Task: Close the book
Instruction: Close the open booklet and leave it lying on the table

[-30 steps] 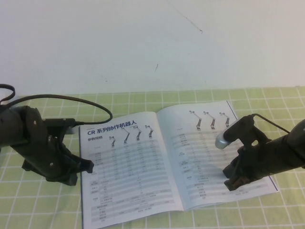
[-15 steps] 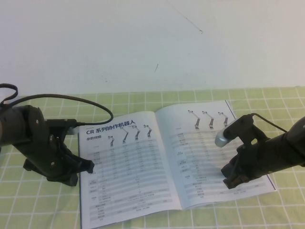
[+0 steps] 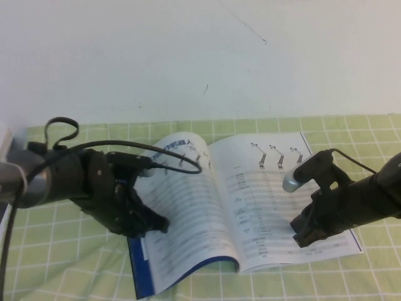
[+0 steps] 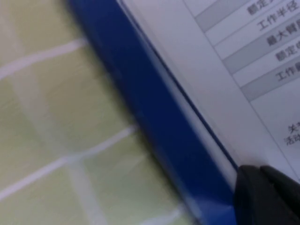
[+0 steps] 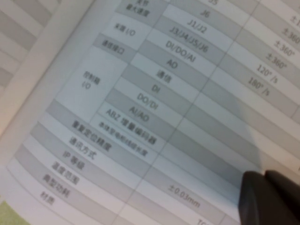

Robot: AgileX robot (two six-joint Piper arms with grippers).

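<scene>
Nearest the robot, the lower corner of the thin booklet of white printed pages lifts off the green checked cloth that covers the table, and its blue cover shows from underneath. The booklet lies open mid-table, its right half flat and its left half raised and curling toward the spine. The left claw sits at the outer edge of that raised half, against the blue cover. I cannot tell whether it is open or closed, nor whether it pinches the cover or only props it. The right claw rests on the flat right page near its outer lower corner, and its state cannot be told either.

The risks, as I judge them:
- The limp pages may bow and slide off the left claw, dropping the half back open.
- If only the cover is carried, loose leaves could lag and crease at the fold.
- The right claw stands in the path of the closing half, so the 2 claws may meet, or the cover may land on the right arm.
- Lifting the right claw too soon could let the whole booklet skid rightward.

Room is good: bare cloth lies on both sides, and a strip of it separates the booklet's far edge from the white wall. The black cable looping over the left arm hangs near the raised page and might snag it.
</scene>
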